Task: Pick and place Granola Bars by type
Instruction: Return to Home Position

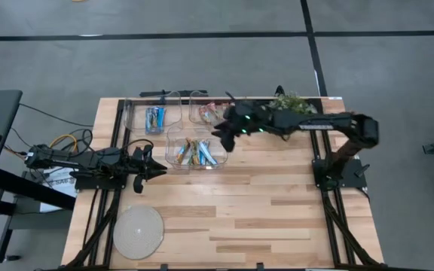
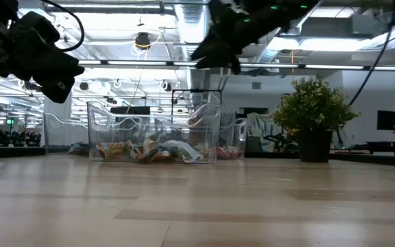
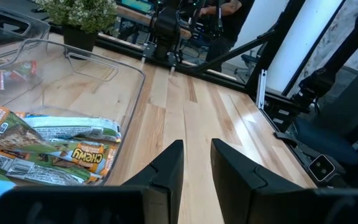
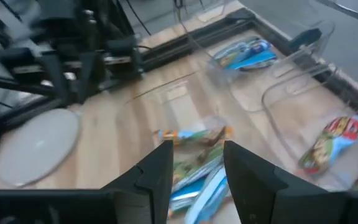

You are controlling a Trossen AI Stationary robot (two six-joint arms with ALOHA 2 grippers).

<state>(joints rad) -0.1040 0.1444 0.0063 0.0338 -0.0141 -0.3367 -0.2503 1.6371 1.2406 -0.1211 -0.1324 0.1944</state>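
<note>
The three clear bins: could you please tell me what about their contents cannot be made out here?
- High view: the right arm covers one side of the top right bin, so its red bars cannot be counted.
- Low view: the bins overlap and reflect light, so which bin holds which bar is unclear.
- Right wrist view: the right gripper covers part of the mixed bars.
- Left wrist view: the picture's edge cuts those bars off.

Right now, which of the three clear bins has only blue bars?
The rear bin on the left arm's side: its bars are all bright blue. Its neighbour holds red bars; the front bin a mix.
</note>
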